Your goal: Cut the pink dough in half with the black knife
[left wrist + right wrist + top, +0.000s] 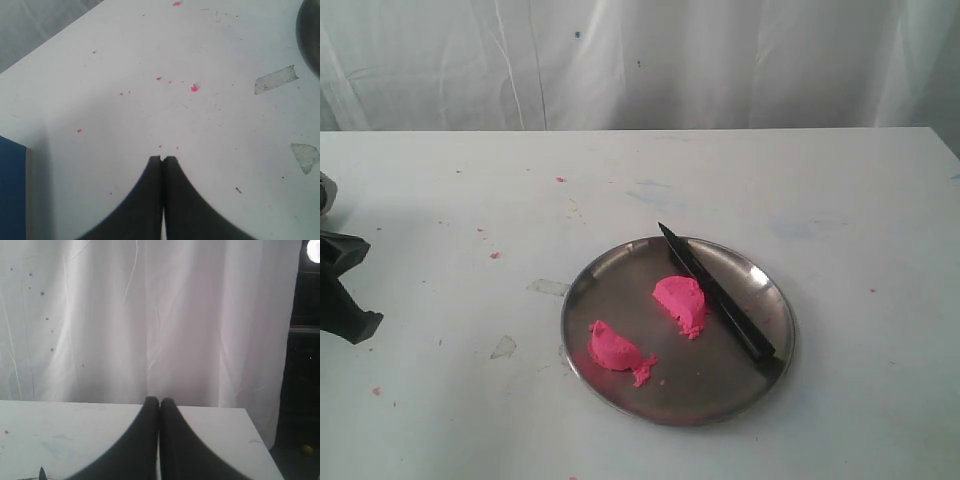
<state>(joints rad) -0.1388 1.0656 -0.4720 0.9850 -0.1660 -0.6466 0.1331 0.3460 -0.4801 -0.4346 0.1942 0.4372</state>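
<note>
The white tabletop (840, 200) carries a round steel plate (620, 372), and on that plate the black knife (716, 300) lies diagonally along its right part. The pink dough (681, 303) sits on the plate in two halves: one just beside the blade, the other (613, 348) near the plate's left rim. Away from the plate, the left gripper (163, 159) and right gripper (159, 400) are both pressed closed, holding nothing.

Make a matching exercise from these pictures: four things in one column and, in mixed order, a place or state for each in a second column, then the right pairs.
Things:
1. pink dough
2. black knife
3. left gripper
4. steel plate

Places or states:
A. shut, holding nothing, above the white table
B. round, resting on the table
C. lying across the plate's right side
D. in two separate pieces on the plate

Pairs: 1-D, 2-C, 3-A, 4-B
</note>
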